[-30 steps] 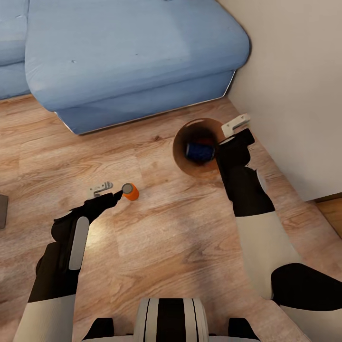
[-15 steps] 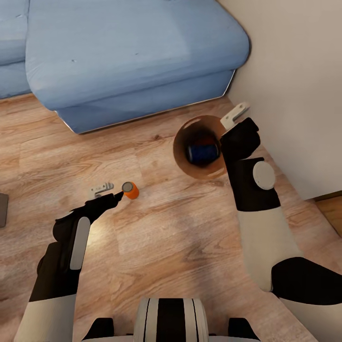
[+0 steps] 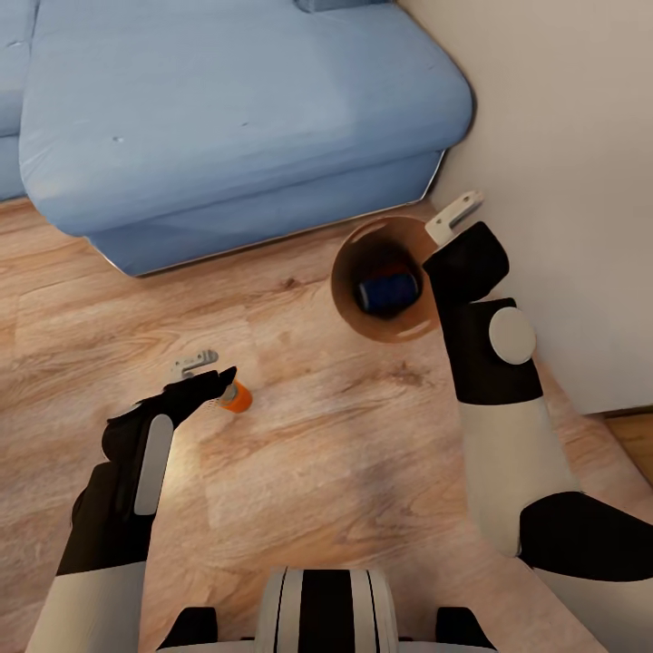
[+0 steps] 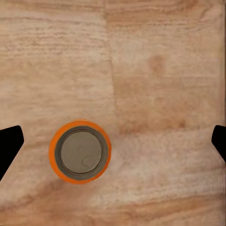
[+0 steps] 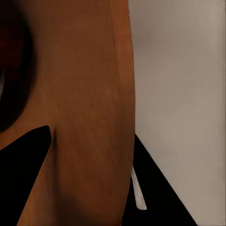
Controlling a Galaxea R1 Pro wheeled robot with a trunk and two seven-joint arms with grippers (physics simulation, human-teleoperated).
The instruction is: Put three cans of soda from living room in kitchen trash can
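— Where's the orange can [image 4: 80,151]?
— Upright on the floor [image 3: 345,426], under the wide-open left pincer [image 3: 210,376], off-centre between its fingers.
— The right pincer [image 5: 89,155]?
— Clamped on the bin [image 3: 363,308] rim.

light: even, bright, soft render | shadows: faint under sofa [image 3: 227,136] edge, dark inside tash can [image 3: 349,299] | glare: pale sheen on wood floor [image 3: 317,453] | blur: none, wrist views slightly soft
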